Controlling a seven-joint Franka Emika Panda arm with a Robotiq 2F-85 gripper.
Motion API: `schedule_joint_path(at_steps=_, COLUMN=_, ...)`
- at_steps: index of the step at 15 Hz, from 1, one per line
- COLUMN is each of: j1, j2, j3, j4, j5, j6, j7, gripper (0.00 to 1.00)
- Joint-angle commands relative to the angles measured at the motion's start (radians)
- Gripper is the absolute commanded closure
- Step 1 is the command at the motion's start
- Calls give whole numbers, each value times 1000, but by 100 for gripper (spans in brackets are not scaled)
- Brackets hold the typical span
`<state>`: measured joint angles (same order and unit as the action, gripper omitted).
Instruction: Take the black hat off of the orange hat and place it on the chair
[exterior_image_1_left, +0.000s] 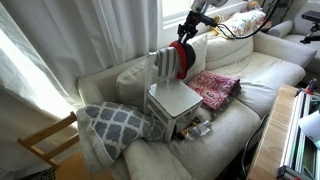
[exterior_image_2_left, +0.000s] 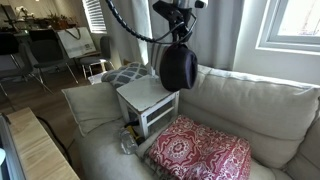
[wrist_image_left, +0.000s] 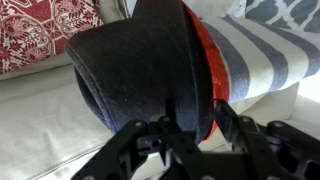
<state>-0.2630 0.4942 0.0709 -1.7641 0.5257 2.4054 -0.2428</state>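
Observation:
My gripper (wrist_image_left: 197, 106) is part open, around the edge of the black hat (wrist_image_left: 130, 70), with the brim of the orange hat (wrist_image_left: 205, 55) against it. Both hats hang on the chair's back. In both exterior views the black hat (exterior_image_2_left: 178, 68) hangs just beyond the slatted back of the pale grey-white chair (exterior_image_1_left: 172, 98), which stands on the sofa. The orange hat (exterior_image_1_left: 177, 55) shows as a red edge beside the black hat (exterior_image_1_left: 186, 62). The chair's seat (exterior_image_2_left: 148, 95) is bare.
A pink-red patterned cloth (exterior_image_1_left: 212, 88) lies on the sofa next to the chair; it also shows in an exterior view (exterior_image_2_left: 195, 152). A grey patterned pillow (exterior_image_1_left: 110, 122) lies on the chair's other side. A bare-wood chair (exterior_image_1_left: 45, 140) stands off the sofa's end.

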Motion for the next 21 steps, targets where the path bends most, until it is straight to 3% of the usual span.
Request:
schedule_joint_path(at_steps=1, j1=-28, j2=31, j3=17, j4=46, j5=48, j6=-56, j7=-35, gripper=49)
schedule_joint_path(at_steps=2, j1=-28, j2=33, j3=14, j4=50, j5=51, j6=-61, j7=-35, gripper=48)
schedule_joint_path(at_steps=4, j1=-31, j2=39, j3=11, j4=61, j5=59, j6=-71, j7=-37, gripper=57)
schedule_joint_path(at_steps=5, j1=-33, j2=41, j3=10, j4=66, j5=64, j6=-78, j7=-38, gripper=70)
schedule_joint_path(at_steps=6, j1=-36, j2=44, j3=9, j4=71, j5=69, j6=-82, j7=-40, gripper=66)
schedule_joint_path(at_steps=8, j1=-41, j2=46, j3=7, j4=76, j5=76, j6=-89, j7=-43, gripper=78)
schedule_joint_path(at_steps=10, j1=-45, j2=48, j3=6, j4=81, j5=84, j6=-96, j7=-45, gripper=75)
schedule_joint_path(at_steps=14, j1=-50, j2=52, j3=5, j4=86, j5=96, j6=-117, j7=-50, gripper=95)
schedule_joint_path(at_steps=17, j1=-49, j2=55, j3=2, j4=85, j5=102, j6=-131, j7=-53, gripper=92)
schedule_joint_path(at_steps=19, j1=-48, j2=57, j3=1, j4=84, j5=104, j6=-130, j7=-53, gripper=70)
schedule_joint_path(at_steps=21, j1=-49, j2=58, j3=2, j4=84, j5=107, j6=-131, j7=-54, gripper=74)
